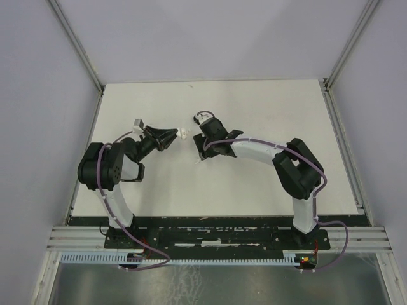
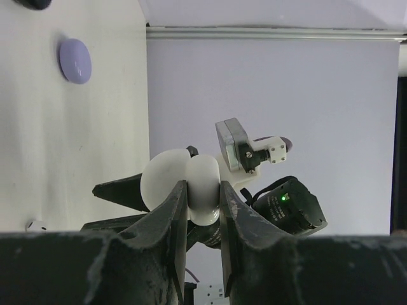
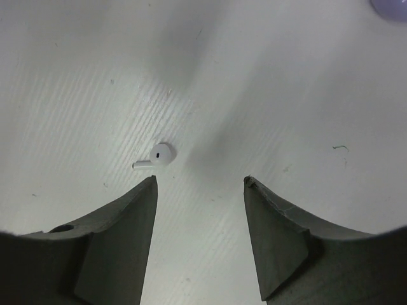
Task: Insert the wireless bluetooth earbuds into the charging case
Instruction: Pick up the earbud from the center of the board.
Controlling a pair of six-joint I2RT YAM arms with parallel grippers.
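My left gripper (image 1: pixel 170 136) is shut on a white charging case (image 1: pixel 184 133) and holds it above the table. In the left wrist view the case (image 2: pixel 205 181) sits between the fingertips, its lid open as a second white lobe (image 2: pixel 164 178). My right gripper (image 1: pixel 200 154) points down at the table, open and empty. In the right wrist view a white earbud (image 3: pixel 156 156) lies on the table just beyond the left fingertip (image 3: pixel 147 190) of the open right gripper (image 3: pixel 200 180). The same earbud shows low in the left wrist view (image 2: pixel 36 225).
A round lilac disc (image 2: pixel 75 60) lies on the white table (image 1: pixel 254 114), and its edge shows in the right wrist view (image 3: pixel 391 7). A black object (image 2: pixel 32 3) is cut off at the frame's top. The right arm's wrist camera (image 2: pixel 289 206) is close behind the case.
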